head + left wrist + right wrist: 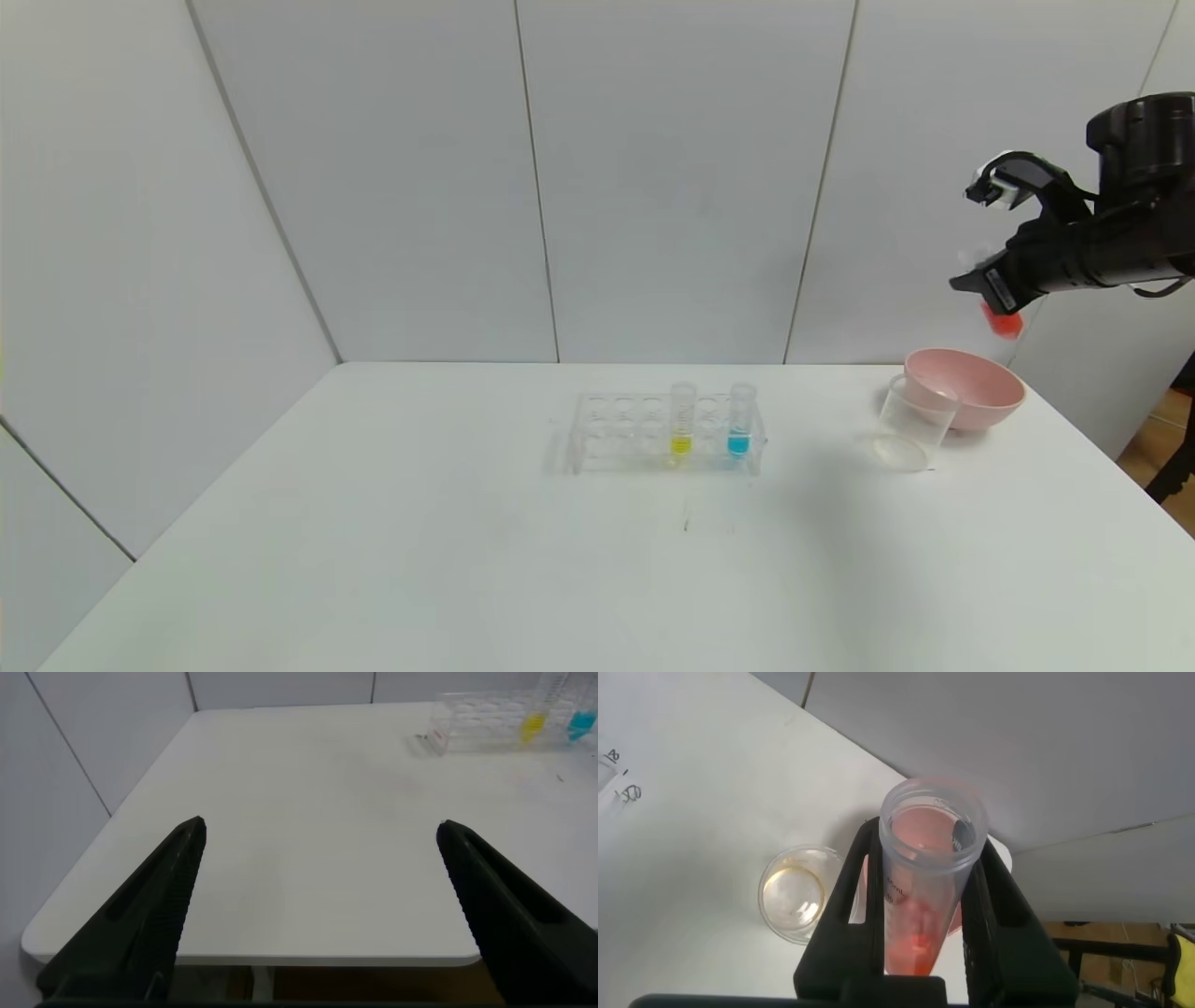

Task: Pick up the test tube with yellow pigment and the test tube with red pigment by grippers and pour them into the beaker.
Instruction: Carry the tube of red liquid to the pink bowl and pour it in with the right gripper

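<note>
The test tube with red pigment (926,882) is being held by the right end effector (991,297) at the far right of the head view, clamped between closed jaws, with its red-orange bottom showing just below the black fingers and well above the pink bowl (971,385). In the right wrist view the tube's open mouth is facing the camera, with the beaker (796,892) sitting on the bench (467,560) below it and off to one side. The beaker (915,422) is standing just in front of the bowl, right of centre, apparently touching it. The test tube with yellow pigment (681,425) is waiting upright in the clear rack (616,434) at mid-frame, beside a blue-liquid tube (739,422). The left end effector (318,905) is hanging open near the bench's near corner, idle. The step in hand looks like carrying the red tube toward the pour; next, the mouth needs lining up over the beaker, not the bowl, before tipping.
</note>
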You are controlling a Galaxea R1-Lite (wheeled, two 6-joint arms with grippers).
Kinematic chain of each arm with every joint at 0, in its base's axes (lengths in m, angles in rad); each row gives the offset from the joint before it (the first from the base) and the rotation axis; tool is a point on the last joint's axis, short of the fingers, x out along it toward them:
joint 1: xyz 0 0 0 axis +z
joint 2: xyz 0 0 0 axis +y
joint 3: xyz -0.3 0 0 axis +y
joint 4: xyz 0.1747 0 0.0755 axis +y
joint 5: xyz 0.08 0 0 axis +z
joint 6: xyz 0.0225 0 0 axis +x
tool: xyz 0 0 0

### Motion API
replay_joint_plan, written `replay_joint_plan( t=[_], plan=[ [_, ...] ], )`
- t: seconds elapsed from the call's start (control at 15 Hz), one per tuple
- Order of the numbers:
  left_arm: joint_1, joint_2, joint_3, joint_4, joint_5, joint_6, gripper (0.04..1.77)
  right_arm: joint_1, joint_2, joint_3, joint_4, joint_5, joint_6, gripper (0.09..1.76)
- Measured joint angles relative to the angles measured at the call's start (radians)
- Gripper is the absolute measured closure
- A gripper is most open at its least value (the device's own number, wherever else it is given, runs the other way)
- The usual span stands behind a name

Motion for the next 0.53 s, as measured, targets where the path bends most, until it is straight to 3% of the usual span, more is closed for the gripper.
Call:
replay_joint_plan(
  t=[0.27,0.53],
  plan=[
    [0.0,0.0,0.0,0.0,0.0,0.0,0.05,0.0,0.004,-0.014,0.062,0.068,-0.003,1.32],
    [0.0,0.0,0.0,0.0,0.0,0.0,0.05,-0.008,0.023,-0.088,0.193,0.074,-0.053,1.32]
  ],
)
